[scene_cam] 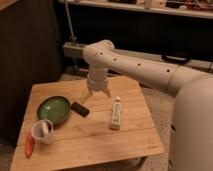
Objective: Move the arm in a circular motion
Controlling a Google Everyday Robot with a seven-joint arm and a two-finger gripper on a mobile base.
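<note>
Gripper (96, 96): points straight down over the back half of the wooden table (100, 142); its two pale fingers (85, 96) are spread apart with nothing between them.
Arm (142, 71): thick and white with small dark dots; it runs from the robot body at the right edge leftward to a rounded elbow (99, 52), then drops down to the gripper.
Dark block (80, 108): lies flat on the table below the left fingertip; whether they touch cannot be told.
White tube (116, 114): lies lengthwise on the table, to the right of the gripper and nearer the front.
Green bowl (53, 109): sits to the left of the dark block, just beside it.
White cup (42, 131): stands in front of the bowl, near the table's left front corner.
Orange item (29, 145): lies at the left front edge, beside the cup.
Background: a dark wall with a shelf (150, 9) along the top.
</note>
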